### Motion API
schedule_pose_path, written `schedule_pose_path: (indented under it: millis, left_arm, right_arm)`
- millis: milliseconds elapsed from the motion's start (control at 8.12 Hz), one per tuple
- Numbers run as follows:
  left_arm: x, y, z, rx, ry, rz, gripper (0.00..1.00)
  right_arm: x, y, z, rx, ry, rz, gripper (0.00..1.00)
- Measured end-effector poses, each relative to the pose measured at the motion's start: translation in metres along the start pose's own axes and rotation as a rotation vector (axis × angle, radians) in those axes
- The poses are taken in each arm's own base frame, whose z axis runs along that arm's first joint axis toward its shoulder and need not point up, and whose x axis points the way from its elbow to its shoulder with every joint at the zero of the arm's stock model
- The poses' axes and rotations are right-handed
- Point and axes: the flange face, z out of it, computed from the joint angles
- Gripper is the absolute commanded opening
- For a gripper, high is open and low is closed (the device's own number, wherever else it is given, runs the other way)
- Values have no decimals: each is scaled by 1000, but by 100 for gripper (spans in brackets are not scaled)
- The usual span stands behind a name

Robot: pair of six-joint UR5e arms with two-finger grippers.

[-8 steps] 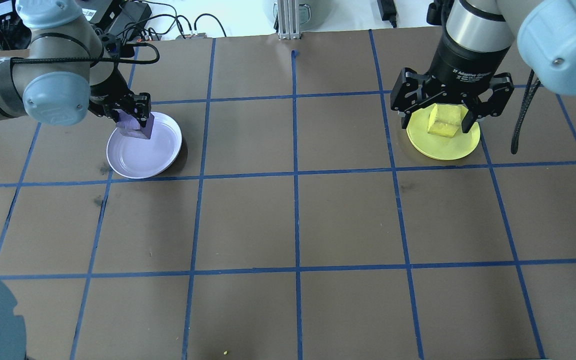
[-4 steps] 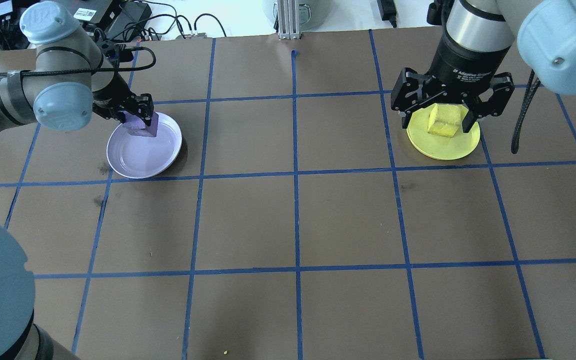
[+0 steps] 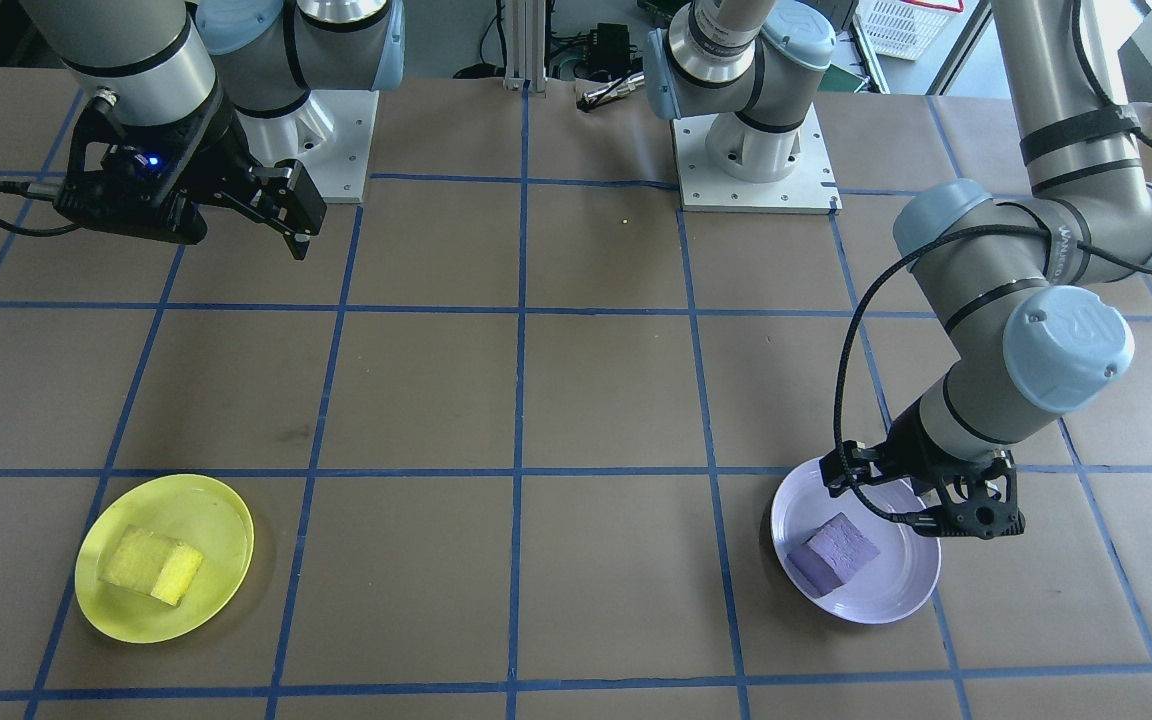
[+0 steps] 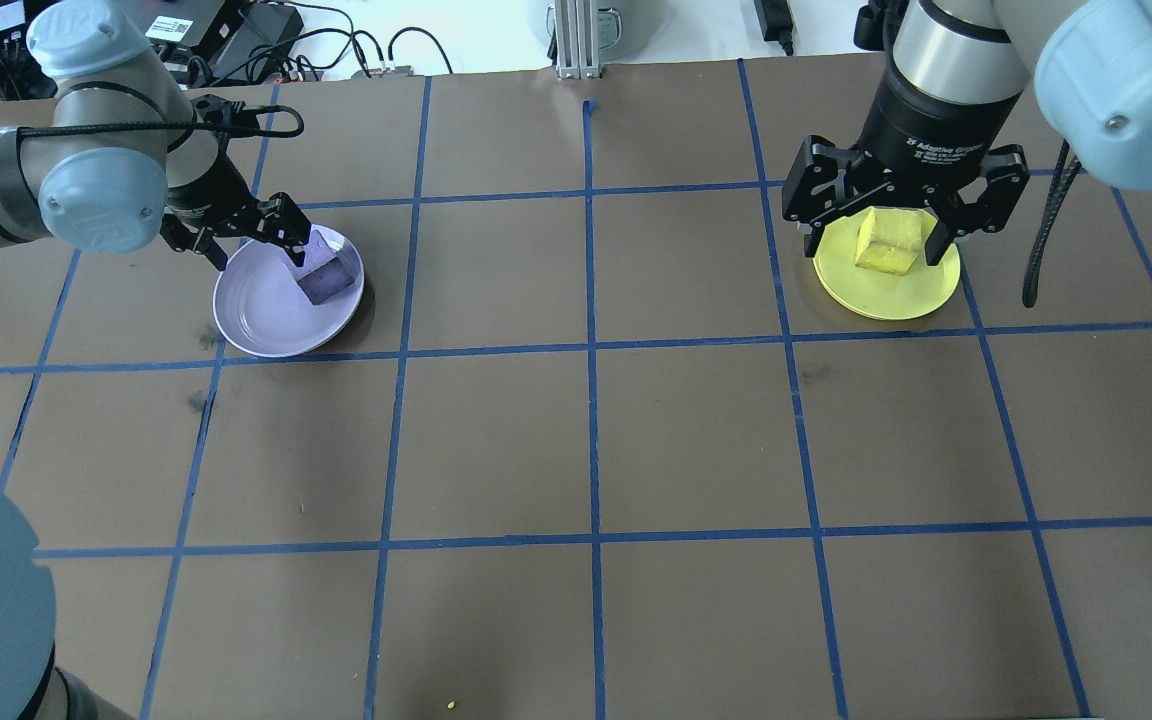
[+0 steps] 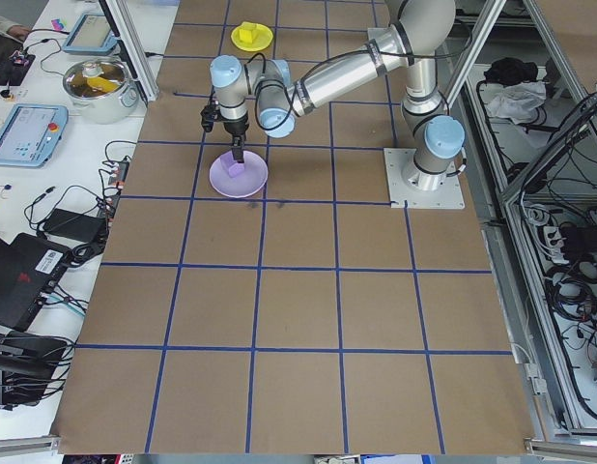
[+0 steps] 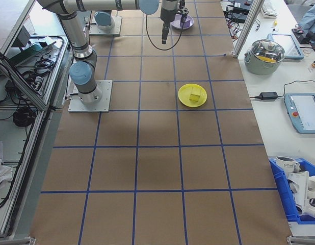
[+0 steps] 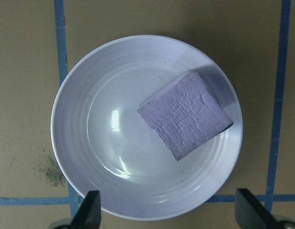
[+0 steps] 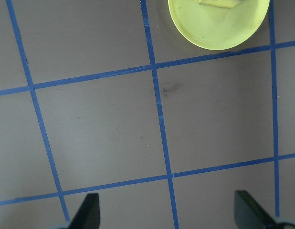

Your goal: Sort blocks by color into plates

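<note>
The purple block lies free in the lavender plate, just beyond the left claw, whose two fingers stand wide apart and hold nothing as it hangs low over the plate's rim. The block sits off-centre against the plate's sloped wall, slightly tilted, its rough face up. Across the counter, the right claw is likewise spread open and empty, raised well above the yellow plate, where the yellow block rests near the middle. Each block is in the plate of its own colour, so the sorting looks complete; judging by this, only drawing the arms clear remains. Both blocks are small, pitted foam-like cubes against glossy shallow plates.
</note>
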Motion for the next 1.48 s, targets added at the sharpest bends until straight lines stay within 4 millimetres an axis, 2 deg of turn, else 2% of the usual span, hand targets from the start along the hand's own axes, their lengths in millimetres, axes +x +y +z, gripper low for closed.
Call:
schedule_pose_path:
  millis: [246,492,615,862,1108,1477]
  left_arm:
    - [5,16,-39,-41,-2,-16,100]
    - [19,43,-88,-60,6,-74,100]
    - [31,60,-113,-59,6,-83,100]
    - [75,89,-148,-33,1,-60,100]
    - [109,106,-165,-5,-2,-28,100]
    - [119,115,-175,14,0,-15,100]
  right_arm:
    - [0,0,0,0,-2,0,100]
    - [0,0,1,-1,-2,0,100]
    - [0,0,1,-1,-2,0,100]
    - [0,0,1,0,-2,0,100]
    - [0,0,1,-1,-2,0,100]
    - [0,0,1,-1,-2,0,100]
